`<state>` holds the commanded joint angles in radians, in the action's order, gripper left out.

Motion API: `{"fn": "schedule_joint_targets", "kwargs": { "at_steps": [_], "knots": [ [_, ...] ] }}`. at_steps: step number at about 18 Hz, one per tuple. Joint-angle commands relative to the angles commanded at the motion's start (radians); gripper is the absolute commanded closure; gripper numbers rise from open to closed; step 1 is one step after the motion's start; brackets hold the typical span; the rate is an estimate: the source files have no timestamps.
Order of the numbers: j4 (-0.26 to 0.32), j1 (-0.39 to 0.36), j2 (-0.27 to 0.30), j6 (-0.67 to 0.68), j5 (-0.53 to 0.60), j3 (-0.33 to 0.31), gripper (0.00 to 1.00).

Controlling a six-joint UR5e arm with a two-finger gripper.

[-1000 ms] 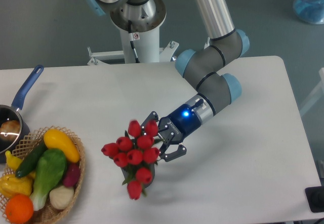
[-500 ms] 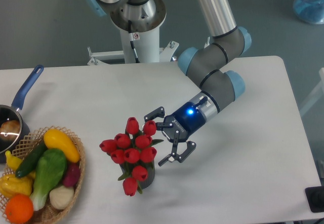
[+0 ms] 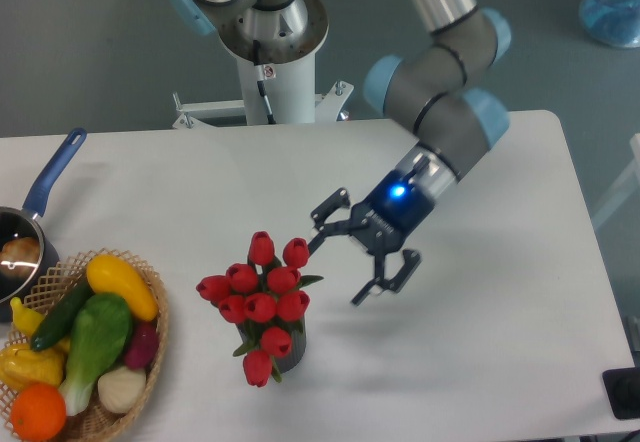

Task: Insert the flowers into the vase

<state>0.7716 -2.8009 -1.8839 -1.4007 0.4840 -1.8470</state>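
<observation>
At the far left edge of the white table (image 3: 180, 192) sits a metal pot with a blue handle (image 3: 50, 177), and just below it a woven wicker basket (image 3: 150, 347) holds a yellow squash, a green bok choy, an orange and other vegetables; both lie where they lay a second ago. Near the table's middle, the bunch of red tulip buds with green leaves (image 3: 262, 297) stands upright in the small dark grey vase (image 3: 290, 352), whose body is mostly hidden under the blooms. The bunch has shifted little since half a second ago, though a second ago it sat slightly lower in the picture and touched the claw. To the right, the black two-finger gripper (image 3: 350, 262) with its blue light has drawn back up and to the right; its fingers are spread wide, holding nothing, the left tip still right by the nearest bud in view.
</observation>
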Motion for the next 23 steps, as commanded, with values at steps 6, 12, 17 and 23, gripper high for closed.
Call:
{"fn": "schedule_joint_targets", "kwargs": {
  "at_steps": [6, 12, 17, 23],
  "knots": [
    [0.009, -0.045, 0.133, 0.089, 0.416, 0.028, 0.00],
    [0.092, -0.048, 0.290, 0.221, 0.801, 0.081, 0.00],
    [0.239, -0.061, 0.362, 0.031, 1.083, 0.113, 0.00],
    [0.291, -0.131, 0.393, -0.132, 1.108, 0.123, 0.00]
  ]
}}
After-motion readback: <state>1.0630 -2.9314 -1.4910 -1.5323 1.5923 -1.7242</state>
